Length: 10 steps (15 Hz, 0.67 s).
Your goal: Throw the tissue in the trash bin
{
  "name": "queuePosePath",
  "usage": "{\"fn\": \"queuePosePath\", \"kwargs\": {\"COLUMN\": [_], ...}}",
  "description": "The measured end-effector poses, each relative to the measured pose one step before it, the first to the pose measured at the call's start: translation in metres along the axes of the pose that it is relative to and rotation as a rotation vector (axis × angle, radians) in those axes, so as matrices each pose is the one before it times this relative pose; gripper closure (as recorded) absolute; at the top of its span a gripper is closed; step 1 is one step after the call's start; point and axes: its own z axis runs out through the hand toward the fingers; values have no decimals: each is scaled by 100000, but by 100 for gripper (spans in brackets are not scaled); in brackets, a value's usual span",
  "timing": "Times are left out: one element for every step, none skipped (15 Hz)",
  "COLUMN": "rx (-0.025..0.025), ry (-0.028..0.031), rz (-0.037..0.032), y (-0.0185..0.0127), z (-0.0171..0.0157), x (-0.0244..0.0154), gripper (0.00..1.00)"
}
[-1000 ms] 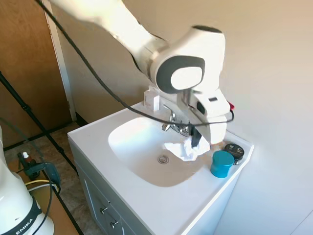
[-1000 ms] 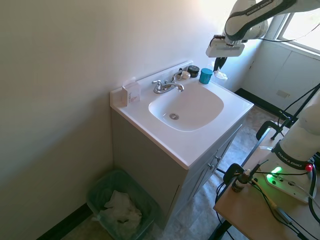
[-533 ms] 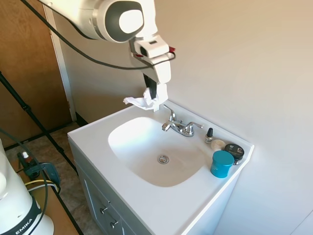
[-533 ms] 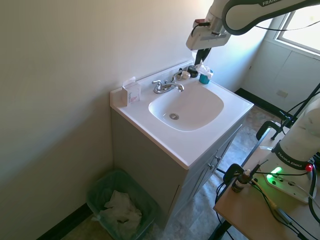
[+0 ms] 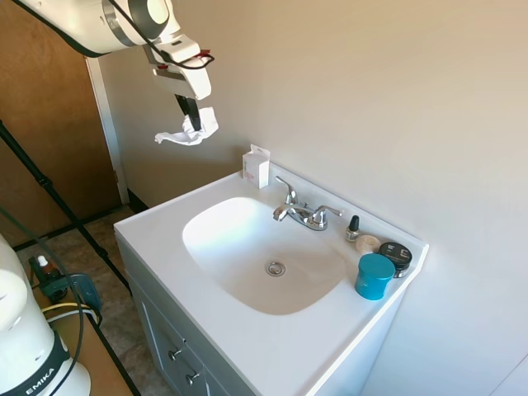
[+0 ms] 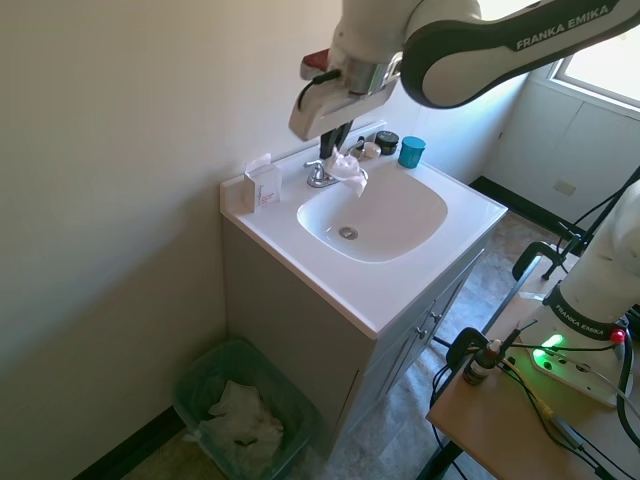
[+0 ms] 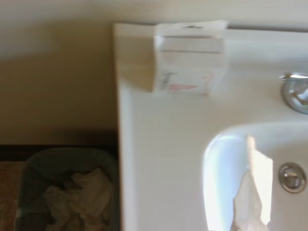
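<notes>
your pincer [image 5: 191, 124] is pinching the tissue [image 5: 186, 134] high over the worktop [image 5: 165, 235], short of the trash bin [image 6: 205, 372]; it looks light and floppy, so hold it by its bunched middle.

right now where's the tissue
Pinched in the gripper, the tissue hangs in the air above the sink's faucet end in the second exterior view.

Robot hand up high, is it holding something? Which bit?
Yes. The gripper is shut on the crumpled white tissue, pinching its bunched middle, so the rest hangs loose in the air.
</notes>
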Motion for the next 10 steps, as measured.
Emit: {"fn": "queuePosePath", "kwargs": {"rx": [-1411,-1414,-1133,-1482,-2130,-2388,-2457,-2348,-2193,-1982], "ry": [455,-66,-961,-1016,-1095,-821,-674,-730,-479,-761], "rz": [-1702,-1705,-2059,-2405,-2117,-1902,-1455,-1172,-867,-610], "y": [-1718,-1787,-1756,-1666,-1638,-1413,-1228,-996,-800,-543], "z": [1046,1039,982,1145,1422,1589,1898,1802,1737,1541], "x": [-1688,-1563,-1505,-1413,-1350,-1149,-1010,-867,-594,-338], "gripper": [100,100,100,100,100,100,100,100,100,100]}}
